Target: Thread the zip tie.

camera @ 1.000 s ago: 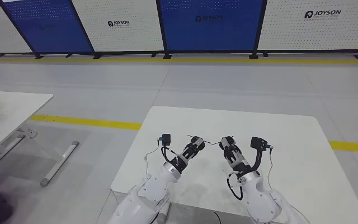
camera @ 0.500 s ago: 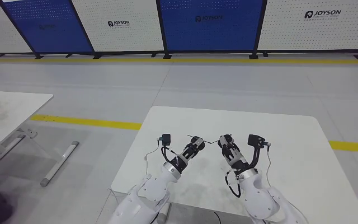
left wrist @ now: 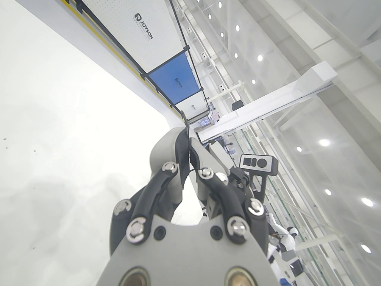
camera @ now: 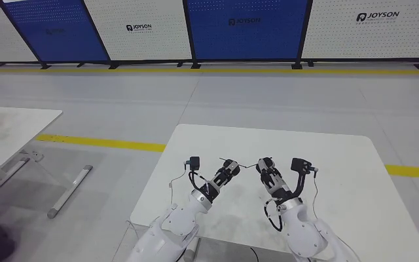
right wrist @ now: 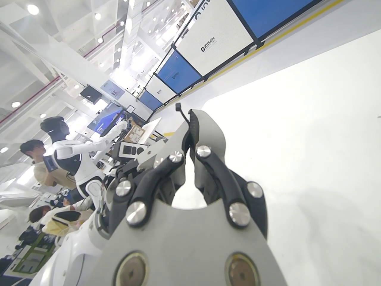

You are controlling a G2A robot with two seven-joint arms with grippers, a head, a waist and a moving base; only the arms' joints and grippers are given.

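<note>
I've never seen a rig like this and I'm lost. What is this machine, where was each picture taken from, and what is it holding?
It is a robot with two arms working at a white table. The top view looks down from a camera on the robot above its arms. The other two views come from a camera on each wrist, looking along that arm's own gripper. The left gripper and the right gripper are both shut on a thin black zip tie, held between them over the table. The right one pinches it near the small square head, the left one near the plain tail.
</note>
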